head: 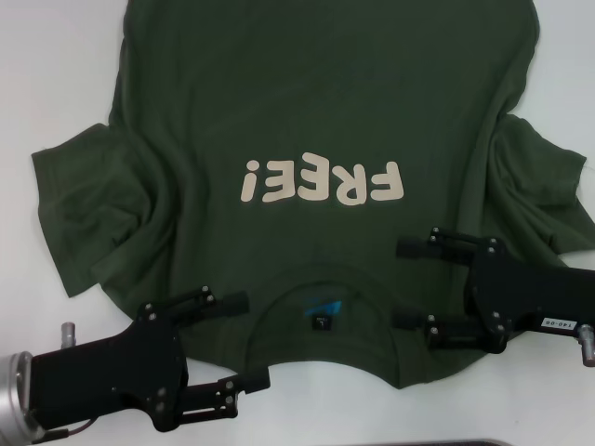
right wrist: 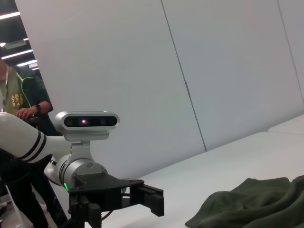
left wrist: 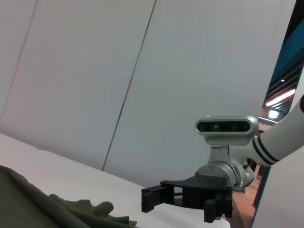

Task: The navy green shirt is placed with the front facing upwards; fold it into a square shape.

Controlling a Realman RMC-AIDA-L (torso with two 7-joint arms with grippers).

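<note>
The navy green shirt (head: 316,111) lies flat on the white table, front up, its cream "FREE!" lettering (head: 321,182) reading upside down in the head view. The collar with its small blue neck label (head: 323,309) is on the near side. My left gripper (head: 244,341) is open at the near left shoulder, one finger over the cloth beside the collar and the other at the shirt's edge. On the other side of the collar, my right gripper (head: 409,283) is open over the near right shoulder. Rumpled shirt cloth (left wrist: 47,209) shows in the left wrist view and shirt cloth (right wrist: 256,204) in the right wrist view.
Bare white table (head: 56,56) surrounds the shirt. Both sleeves are bunched: the left sleeve (head: 84,204) and the right sleeve (head: 548,195). The table's near edge (head: 446,442) runs on the near side of the grippers. A person (right wrist: 21,95) stands beyond the table in the right wrist view.
</note>
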